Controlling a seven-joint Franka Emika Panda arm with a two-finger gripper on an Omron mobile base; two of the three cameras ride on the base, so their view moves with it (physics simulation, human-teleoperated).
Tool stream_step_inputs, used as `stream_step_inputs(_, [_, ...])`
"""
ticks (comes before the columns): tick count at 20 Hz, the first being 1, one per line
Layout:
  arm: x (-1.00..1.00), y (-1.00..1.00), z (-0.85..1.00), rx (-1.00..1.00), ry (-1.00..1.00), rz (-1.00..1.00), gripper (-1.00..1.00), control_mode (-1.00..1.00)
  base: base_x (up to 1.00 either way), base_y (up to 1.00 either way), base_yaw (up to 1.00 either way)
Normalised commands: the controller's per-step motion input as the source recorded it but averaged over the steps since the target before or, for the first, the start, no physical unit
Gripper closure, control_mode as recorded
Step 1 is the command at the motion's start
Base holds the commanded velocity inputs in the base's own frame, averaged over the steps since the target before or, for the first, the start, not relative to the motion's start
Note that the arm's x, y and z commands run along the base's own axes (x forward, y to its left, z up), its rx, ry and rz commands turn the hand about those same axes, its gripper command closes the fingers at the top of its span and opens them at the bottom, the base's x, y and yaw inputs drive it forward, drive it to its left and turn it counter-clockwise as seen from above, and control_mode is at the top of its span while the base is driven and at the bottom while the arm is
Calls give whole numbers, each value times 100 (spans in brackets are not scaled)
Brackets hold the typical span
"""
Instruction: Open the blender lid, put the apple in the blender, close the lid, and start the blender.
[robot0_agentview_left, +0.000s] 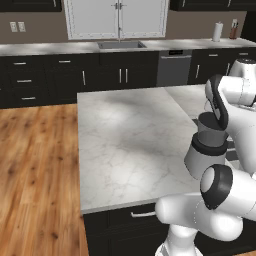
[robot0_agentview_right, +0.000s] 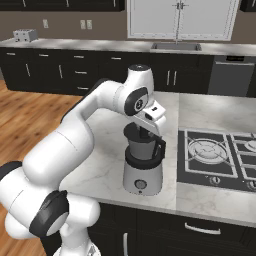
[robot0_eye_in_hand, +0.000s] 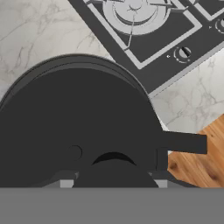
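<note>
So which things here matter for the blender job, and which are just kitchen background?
For the job:
- blender
- blender lid, on the jar
- claw, shut at the lid's knob

Background:
- cooktop
- sink
- paper towel roll
- toaster

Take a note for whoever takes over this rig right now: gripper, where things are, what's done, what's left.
Gripper: shut on the blender lid, fingers either side of its centre knob.
Blender: on the island counter, beside the stovetop. The lid looks seated on the jar or barely lifted; I cannot tell which.
Done: lid grasped.
Left: lid back on, start blender.
</note>
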Motion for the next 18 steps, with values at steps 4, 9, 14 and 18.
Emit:
stream_step_inputs(4, [26,0,-3,0,-3,0,100,-100,0,0,0])
stream_step_inputs(9, [6,-5,-18,0,-7,0,100,-100,0,0,0])
stream_step_inputs(14, [0,-26,-7,0,-7,0,100,-100,0,0,0])
stream_step_inputs(18, [0,-11,-17,0,-1,0,100,-100,0,0,0])
